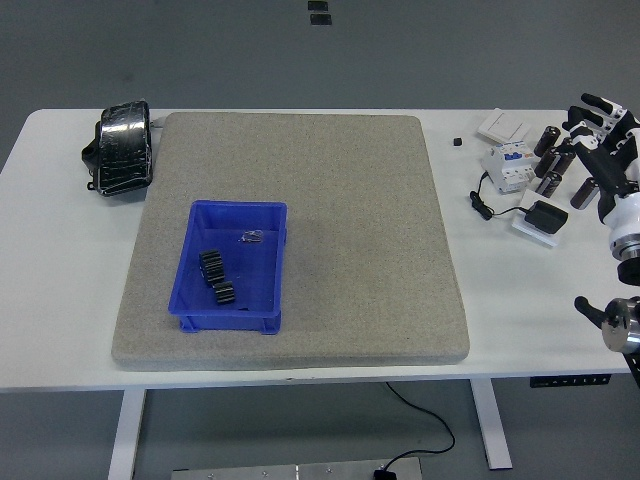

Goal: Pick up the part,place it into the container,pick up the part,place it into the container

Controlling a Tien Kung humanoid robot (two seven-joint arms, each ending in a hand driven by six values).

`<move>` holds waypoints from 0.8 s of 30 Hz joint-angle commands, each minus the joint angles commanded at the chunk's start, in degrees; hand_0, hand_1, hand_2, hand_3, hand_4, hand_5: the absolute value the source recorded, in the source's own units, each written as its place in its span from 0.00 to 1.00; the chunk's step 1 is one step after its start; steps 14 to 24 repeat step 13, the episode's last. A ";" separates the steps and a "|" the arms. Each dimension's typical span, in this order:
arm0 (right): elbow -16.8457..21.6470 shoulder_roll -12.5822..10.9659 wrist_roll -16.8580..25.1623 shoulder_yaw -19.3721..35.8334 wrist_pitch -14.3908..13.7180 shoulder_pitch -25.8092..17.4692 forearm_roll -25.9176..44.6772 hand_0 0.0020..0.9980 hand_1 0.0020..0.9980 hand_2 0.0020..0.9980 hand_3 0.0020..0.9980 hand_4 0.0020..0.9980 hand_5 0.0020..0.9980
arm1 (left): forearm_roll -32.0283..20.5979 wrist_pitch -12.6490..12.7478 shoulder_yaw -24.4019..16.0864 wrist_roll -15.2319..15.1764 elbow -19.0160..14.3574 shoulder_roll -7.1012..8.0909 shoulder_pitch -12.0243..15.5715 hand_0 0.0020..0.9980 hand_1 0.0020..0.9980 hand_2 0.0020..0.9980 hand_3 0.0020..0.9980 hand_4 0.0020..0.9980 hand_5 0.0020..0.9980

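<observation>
Two black parts (215, 275) are lying inside the blue container (232, 266), which is sitting on the grey mat (350, 220). The right hand (608, 148) is hovering with fingers spread, holding nothing, above the table's (60, 260) right edge.

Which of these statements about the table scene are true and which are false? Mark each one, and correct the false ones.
1. The blue container sits on the grey mat. True.
2. The container is empty. False: black parts lie inside it.
3. The right hand is over the table's right edge, fingers spread, holding nothing. True.
4. A black bag lies at the mat's far right corner. False: it lies at the far left, beside the mat.
5. The right hand is reaching into the container. False: it is far from it, near the dark cylinders.
</observation>
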 joint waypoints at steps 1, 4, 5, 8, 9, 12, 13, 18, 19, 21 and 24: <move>0.12 0.13 -0.01 0.30 -0.05 -0.03 -0.17 0.46 0.63 0.68 0.68 0.72 0.33 | 0.11 0.03 -0.08 0.07 -0.04 0.07 -0.05 0.66 0.64 0.58 0.56 0.66 0.62; 0.50 0.29 -0.07 1.06 -0.18 -0.10 -0.48 0.46 0.63 0.68 0.69 0.72 0.33 | 0.23 0.04 -0.15 0.17 -0.09 0.19 -0.32 0.66 0.64 0.58 0.56 0.66 0.62; 0.63 0.29 -0.11 1.30 -0.24 -0.13 -0.58 0.46 0.63 0.68 0.69 0.72 0.33 | 0.21 0.05 -0.15 0.14 -0.08 0.21 -0.45 0.66 0.64 0.58 0.56 0.66 0.62; 1.01 0.23 -0.27 2.23 -0.42 -0.24 -0.86 0.46 0.63 0.68 0.69 0.72 0.33 | 0.02 0.04 -0.05 -0.01 -0.01 0.21 -0.92 0.66 0.64 0.58 0.56 0.66 0.62; 1.10 0.24 -0.27 2.51 -0.45 -0.29 -0.90 0.46 0.63 0.68 0.69 0.72 0.33 | -0.07 0.07 -0.02 -0.09 0.02 0.19 -1.02 0.66 0.64 0.58 0.56 0.66 0.62; 1.37 0.36 -0.29 3.43 -0.51 -0.42 -1.13 0.46 0.63 0.68 0.69 0.72 0.33 | -0.33 0.09 0.05 -0.20 0.07 0.12 -1.27 0.66 0.65 0.58 0.56 0.66 0.62; 1.49 0.43 -0.29 3.75 -0.51 -0.49 -1.22 0.46 0.63 0.68 0.69 0.72 0.33 | -0.46 0.12 0.09 -0.24 0.09 0.08 -1.33 0.66 0.65 0.58 0.56 0.66 0.62; 1.49 0.43 -0.29 3.75 -0.51 -0.49 -1.22 0.46 0.63 0.68 0.69 0.72 0.33 | -0.46 0.12 0.09 -0.24 0.09 0.08 -1.33 0.66 0.65 0.58 0.56 0.66 0.62; 1.49 0.43 -0.29 3.75 -0.51 -0.49 -1.22 0.46 0.63 0.68 0.69 0.72 0.33 | -0.46 0.12 0.09 -0.24 0.09 0.08 -1.33 0.66 0.65 0.58 0.56 0.66 0.62; 1.49 0.43 -0.29 3.75 -0.51 -0.49 -1.22 0.46 0.63 0.68 0.69 0.72 0.33 | -0.46 0.12 0.09 -0.24 0.09 0.08 -1.33 0.66 0.65 0.58 0.56 0.66 0.62; 1.49 0.43 -0.29 3.75 -0.51 -0.49 -1.22 0.46 0.63 0.68 0.69 0.72 0.33 | -0.46 0.12 0.09 -0.24 0.09 0.08 -1.33 0.66 0.65 0.58 0.56 0.66 0.62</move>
